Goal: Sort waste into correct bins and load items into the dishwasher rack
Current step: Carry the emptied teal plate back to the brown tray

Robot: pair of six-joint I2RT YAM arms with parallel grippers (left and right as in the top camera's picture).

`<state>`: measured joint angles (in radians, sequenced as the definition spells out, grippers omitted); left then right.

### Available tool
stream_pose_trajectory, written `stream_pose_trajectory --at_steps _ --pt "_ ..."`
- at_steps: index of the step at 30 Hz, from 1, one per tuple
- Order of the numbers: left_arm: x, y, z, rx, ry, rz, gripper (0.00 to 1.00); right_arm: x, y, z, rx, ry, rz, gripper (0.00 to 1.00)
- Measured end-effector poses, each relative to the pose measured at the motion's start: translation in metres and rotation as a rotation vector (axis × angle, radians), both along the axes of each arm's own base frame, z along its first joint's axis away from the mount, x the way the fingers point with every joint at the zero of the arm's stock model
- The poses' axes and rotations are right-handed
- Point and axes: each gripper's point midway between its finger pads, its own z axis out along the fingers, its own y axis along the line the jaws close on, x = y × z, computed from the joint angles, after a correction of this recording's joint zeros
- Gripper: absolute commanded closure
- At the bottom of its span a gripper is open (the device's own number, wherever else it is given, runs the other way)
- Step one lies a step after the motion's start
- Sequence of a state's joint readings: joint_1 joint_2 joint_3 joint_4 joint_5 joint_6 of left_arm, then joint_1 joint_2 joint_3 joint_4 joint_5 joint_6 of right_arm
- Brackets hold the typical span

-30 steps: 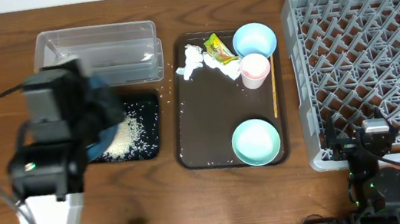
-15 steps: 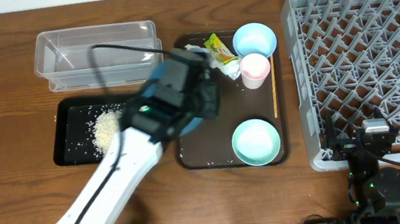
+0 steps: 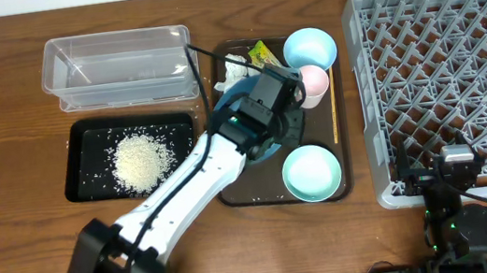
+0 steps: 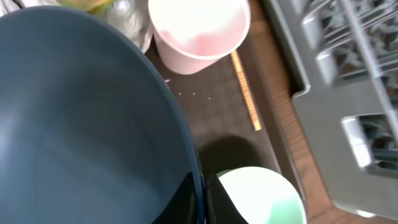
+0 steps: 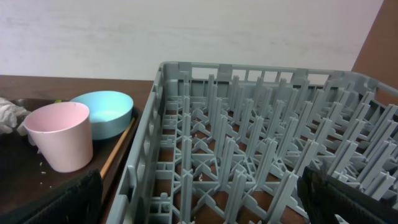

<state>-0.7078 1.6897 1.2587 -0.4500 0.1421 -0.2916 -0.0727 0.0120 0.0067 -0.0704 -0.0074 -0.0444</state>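
rice (image 3: 140,159) lies heaped in the black tray (image 3: 70,169) at the left of the overhead frame, with the clear tub (image 3: 115,52) just above it. the left gripper (image 4: 204,200) is pinched onto the rim of the dark blue dish (image 4: 81,124), a finger on each side of the edge, holding it over the middle of the brown tray (image 3: 260,188); whether the dish touches the tray cannot be told. tissues (image 3: 232,65) and a yellow-green wrapper (image 3: 263,55) sit at the tray's top edge, beside the light blue bowl (image 3: 309,49) and the pink cup (image 3: 313,80). the mint bowl (image 3: 312,172) is at the tray's lower right, the wooden stick (image 3: 333,111) along its right side. the grey rack (image 3: 447,72) fills the right of the frame. the right gripper (image 5: 199,208) sits low by the rack's near edge, fingers spread wide with nothing between them.
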Motion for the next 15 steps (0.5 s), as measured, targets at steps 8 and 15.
stream_pose_trajectory --at_steps 8,15 --pt "0.0 -0.001 -0.012 0.014 0.022 -0.003 0.94 0.0 0.0 0.0 0.0 0.0 0.0 0.01" --pt "-0.005 0.0 -0.015 0.011 0.058 0.011 0.94 0.0 0.0 0.0 0.0 0.0 0.0 0.01"
